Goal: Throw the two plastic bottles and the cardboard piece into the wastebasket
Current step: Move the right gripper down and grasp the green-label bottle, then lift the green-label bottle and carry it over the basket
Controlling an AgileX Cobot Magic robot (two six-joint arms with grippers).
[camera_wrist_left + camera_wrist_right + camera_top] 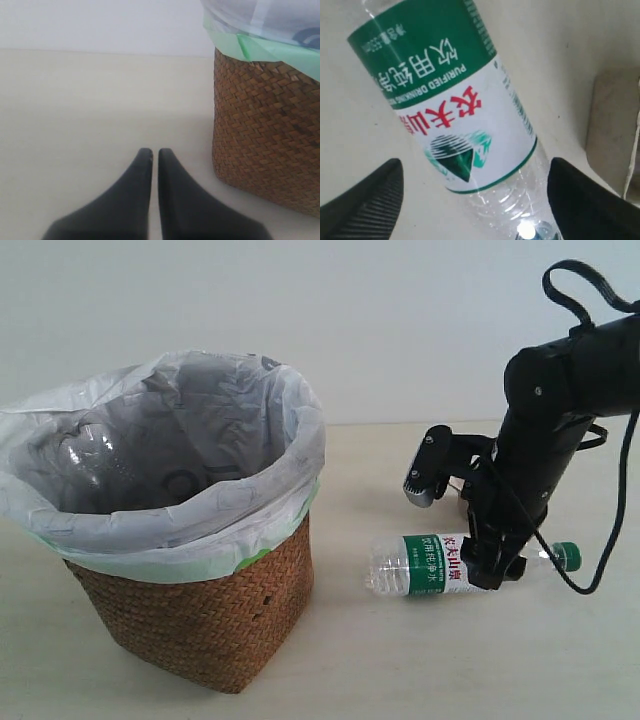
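Pale counter [400, 660]; right hand [498, 576], spread wide, straddles the clear green-capped plastic bottle [430, 565]: closing and lifting should come next.

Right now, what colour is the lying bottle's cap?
Green; the cap shows best in exterior view.

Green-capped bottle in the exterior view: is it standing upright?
No, the green-capped bottle lies on its side on the table, with the right gripper down over it.
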